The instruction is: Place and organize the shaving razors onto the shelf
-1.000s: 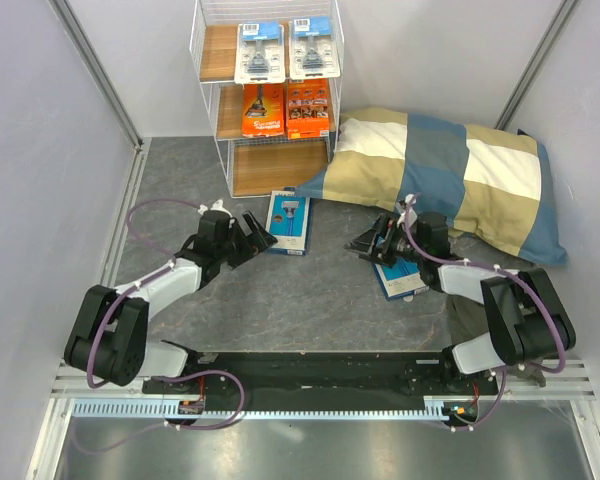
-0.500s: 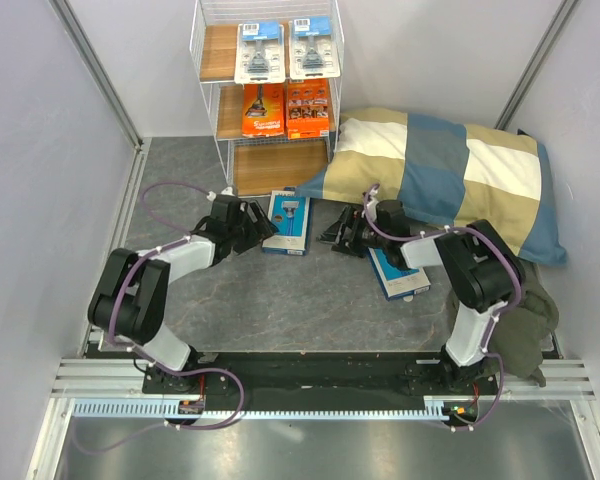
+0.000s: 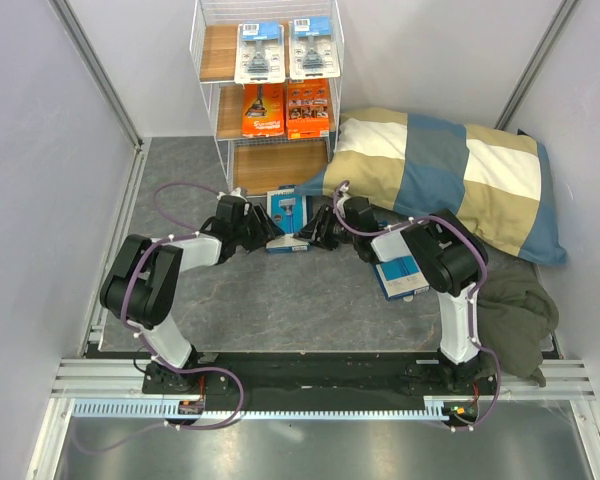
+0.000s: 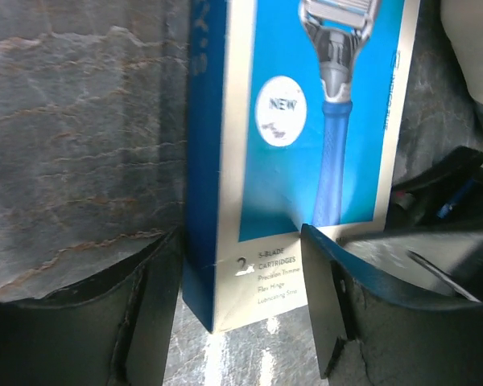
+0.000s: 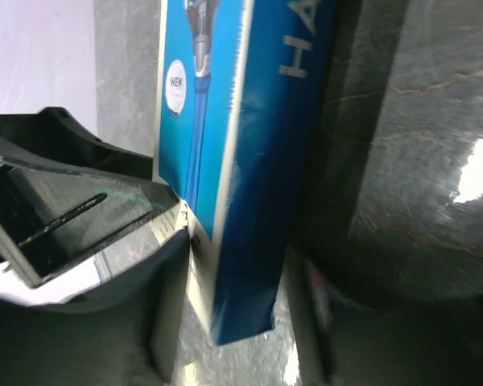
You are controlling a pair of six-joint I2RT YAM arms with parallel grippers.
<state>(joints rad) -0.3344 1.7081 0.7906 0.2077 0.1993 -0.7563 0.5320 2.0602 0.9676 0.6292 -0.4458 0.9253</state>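
The blue box (image 3: 288, 218) lies flat on the desk (image 3: 280, 300), just in front of the bottom tier of the shelf (image 3: 265, 165). The left claw (image 3: 261, 233) is at its left edge and the right claw (image 3: 314, 230) at its right edge. In each wrist view a near corner of the box sits between partly open fingers (image 4: 145, 314), one beside its dark side and one over its printed face. I cannot tell whether either claw is actually pinching it. Both wrist views cut off the box's far end, and the right claw's outer finger is blurred. A second blue box (image 3: 400, 275) lies partly under the right arm.
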